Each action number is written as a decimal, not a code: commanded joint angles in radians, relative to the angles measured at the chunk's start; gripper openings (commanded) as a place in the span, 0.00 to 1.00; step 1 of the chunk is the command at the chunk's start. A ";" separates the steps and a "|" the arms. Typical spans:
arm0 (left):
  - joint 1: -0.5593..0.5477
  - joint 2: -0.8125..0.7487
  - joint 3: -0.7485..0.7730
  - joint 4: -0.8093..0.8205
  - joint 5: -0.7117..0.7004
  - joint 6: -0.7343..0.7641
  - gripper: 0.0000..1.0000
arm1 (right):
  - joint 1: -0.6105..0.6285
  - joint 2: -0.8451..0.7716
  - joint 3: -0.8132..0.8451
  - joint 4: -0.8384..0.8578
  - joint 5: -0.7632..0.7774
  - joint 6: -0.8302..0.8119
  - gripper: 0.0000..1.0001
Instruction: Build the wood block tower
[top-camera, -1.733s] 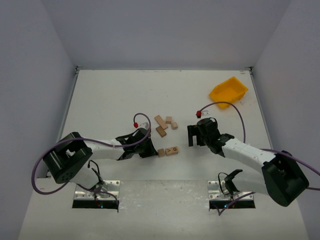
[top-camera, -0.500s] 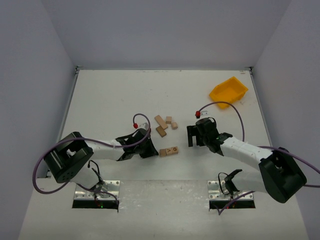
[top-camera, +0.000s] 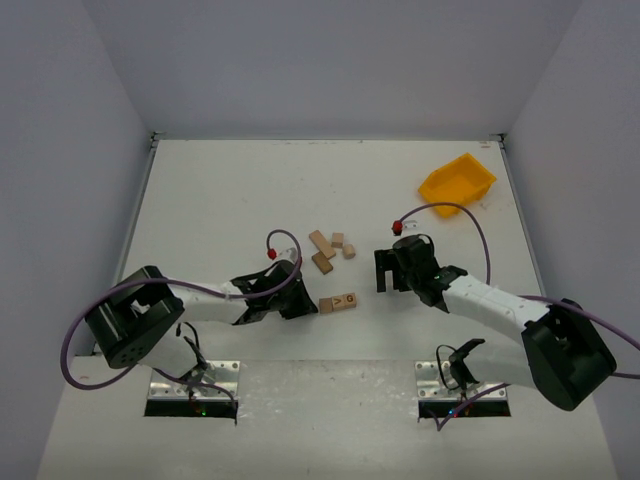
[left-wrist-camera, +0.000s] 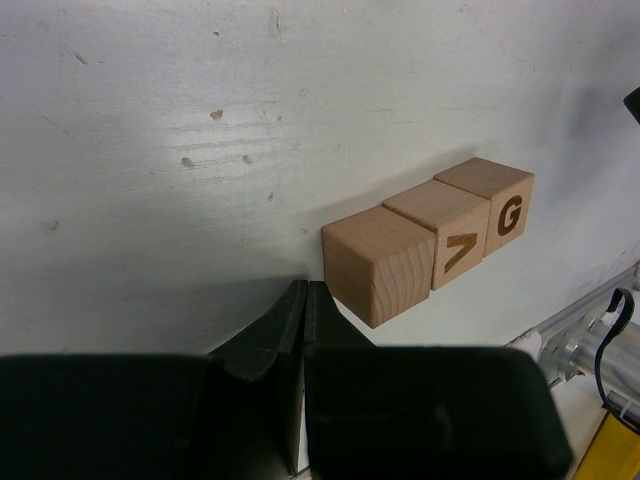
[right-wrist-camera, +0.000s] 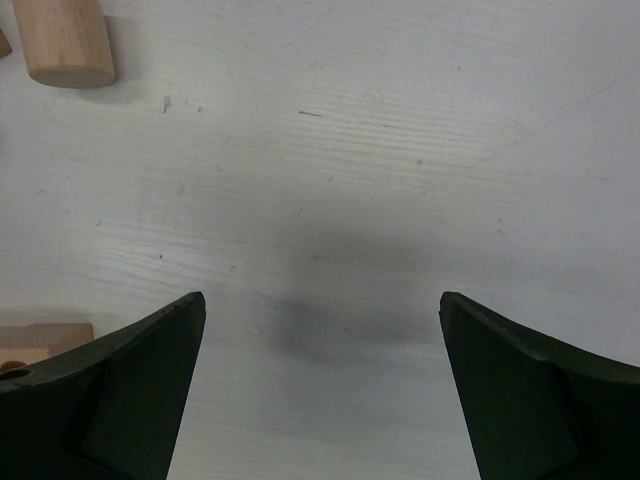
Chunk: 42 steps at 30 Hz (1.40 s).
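Left gripper (left-wrist-camera: 303, 300), pressed together and empty, sits just beside the plain cube (left-wrist-camera: 378, 265) that ends a flat row with the V cube (left-wrist-camera: 445, 232) and G cube (left-wrist-camera: 497, 200), lower centre of the top view; contact unclear. Right gripper (right-wrist-camera: 320, 305) is spread wide and holds nothing. Nothing is stacked yet: the loose blocks (top-camera: 330, 248) lie flat just above the row. The right wrist view crops two blocks at its left edge.

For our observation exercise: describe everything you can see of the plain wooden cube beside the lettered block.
The plain cube is pale tan wood with visible grain and no letters showing. It sits flat on the white table, ending a short row, one side against the lettered block. The left arm's jaws, shut, point at its near corner; whether they touch it is unclear.
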 joint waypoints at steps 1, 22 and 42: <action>-0.015 0.007 0.019 0.047 -0.003 -0.002 0.00 | -0.007 -0.024 0.021 0.014 0.028 0.018 0.99; -0.017 -0.068 0.059 -0.091 -0.084 0.019 0.00 | -0.006 -0.032 0.018 0.014 0.035 0.015 0.99; 0.316 -0.383 0.439 -0.390 -0.588 0.260 1.00 | 0.029 -0.016 0.194 0.103 -0.270 -0.187 0.99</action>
